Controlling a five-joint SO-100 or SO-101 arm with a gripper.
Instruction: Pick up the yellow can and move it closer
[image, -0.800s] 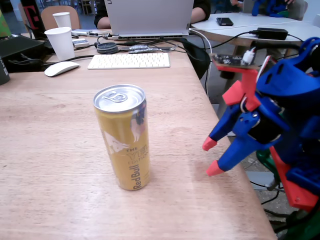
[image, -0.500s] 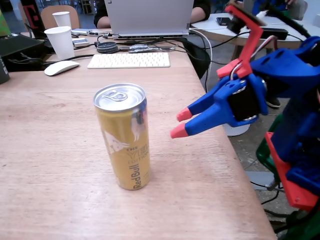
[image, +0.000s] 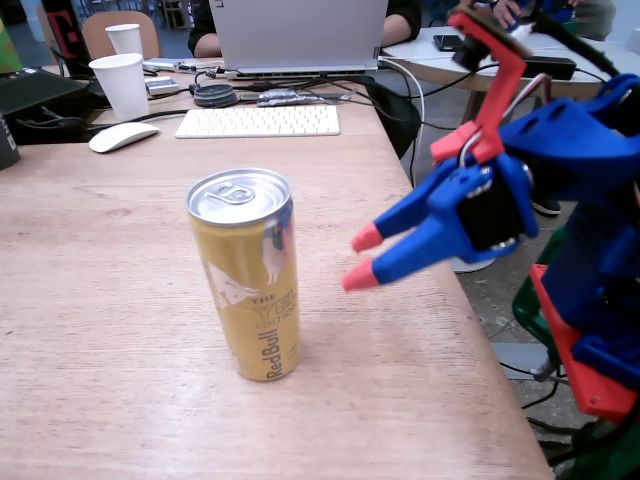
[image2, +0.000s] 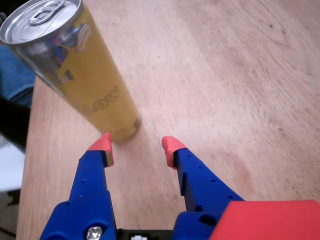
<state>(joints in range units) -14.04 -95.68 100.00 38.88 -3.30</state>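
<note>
The table (image: 90, 300) filled most of the fixed view, pale wood, with a laptop (image: 300, 35), keyboard (image: 258, 121), mouse (image: 123, 137) and two paper cups (image: 121, 85) crowded along its far edge. The arm (image: 580, 200) stood at the right, off the table's right edge, blue with red parts. The can (image: 247, 272) stood upright on bare wood in the near middle, well clear of the far clutter, label facing the camera.

The gripper (image: 358, 258) hung just right of the can low over the table, red tips pointing at it, jaws apart and holding nothing, not touching the can. In the wrist view the can (image2: 80, 75) sat up and left of the gripper (image2: 136, 146), not centred in the gap; the left fingertip (image2: 103, 144) lined up nearly with the can's base.

The likely trouble was that offset: pushed straight on, the left finger could have struck the can's side and tipped or skidded it, since a tall slim can topples easily. The gap also looked much narrower than the can, so it needed opening further
</note>
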